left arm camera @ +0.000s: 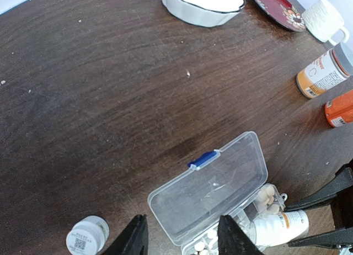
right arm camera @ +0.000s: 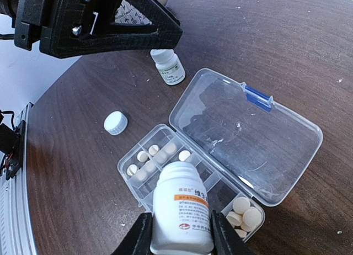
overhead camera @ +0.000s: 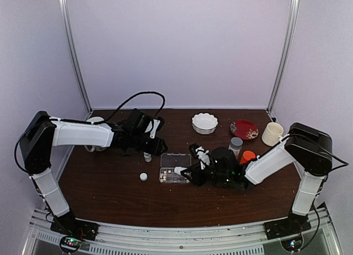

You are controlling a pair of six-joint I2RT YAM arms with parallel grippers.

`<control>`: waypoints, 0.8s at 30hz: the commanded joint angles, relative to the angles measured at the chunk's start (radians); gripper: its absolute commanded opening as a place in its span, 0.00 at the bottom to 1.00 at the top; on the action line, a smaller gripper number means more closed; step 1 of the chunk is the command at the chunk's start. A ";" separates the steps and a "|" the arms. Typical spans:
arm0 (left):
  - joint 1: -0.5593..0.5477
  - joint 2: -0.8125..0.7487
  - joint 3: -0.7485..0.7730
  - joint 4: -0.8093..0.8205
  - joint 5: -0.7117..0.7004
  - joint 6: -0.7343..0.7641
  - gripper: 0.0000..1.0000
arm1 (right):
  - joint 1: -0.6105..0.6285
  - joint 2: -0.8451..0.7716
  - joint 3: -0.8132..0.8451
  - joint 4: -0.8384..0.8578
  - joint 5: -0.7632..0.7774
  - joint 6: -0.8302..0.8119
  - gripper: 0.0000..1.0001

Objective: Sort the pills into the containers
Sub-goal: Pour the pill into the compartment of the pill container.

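The right gripper pinches a bottle tipped over the open box, likely to shake pills in; the left gripper hovers spread, empty

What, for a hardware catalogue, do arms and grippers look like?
The left arm and right arm have white shells, black joints; a black cable loops off the left one. The left gripper and right gripper are black, two angular fingers each.
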 commanded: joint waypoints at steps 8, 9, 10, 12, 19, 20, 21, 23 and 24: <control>0.005 0.003 0.030 0.002 0.021 0.013 0.46 | -0.007 -0.003 0.011 0.005 0.002 -0.010 0.04; 0.004 0.001 0.030 0.001 0.020 0.013 0.46 | -0.007 -0.008 -0.008 0.041 0.002 0.001 0.04; 0.004 -0.002 0.030 -0.002 0.020 0.013 0.46 | -0.007 -0.011 -0.013 0.046 0.013 0.006 0.04; 0.004 -0.008 0.029 -0.006 0.020 0.014 0.46 | -0.008 -0.007 0.021 -0.027 0.020 -0.008 0.04; 0.004 -0.037 0.023 -0.026 0.008 0.021 0.46 | -0.008 -0.009 0.021 -0.025 0.002 -0.015 0.03; 0.004 -0.040 0.020 -0.028 0.005 0.022 0.46 | -0.008 -0.013 0.000 0.027 -0.001 -0.006 0.04; 0.005 -0.046 0.019 -0.032 0.004 0.022 0.46 | -0.008 -0.015 -0.015 0.052 0.011 0.005 0.04; 0.004 -0.058 0.009 -0.035 0.002 0.021 0.46 | -0.007 -0.012 0.017 -0.024 0.024 -0.004 0.04; 0.004 -0.065 0.003 -0.035 0.002 0.021 0.46 | -0.008 -0.009 0.033 -0.055 0.013 -0.016 0.03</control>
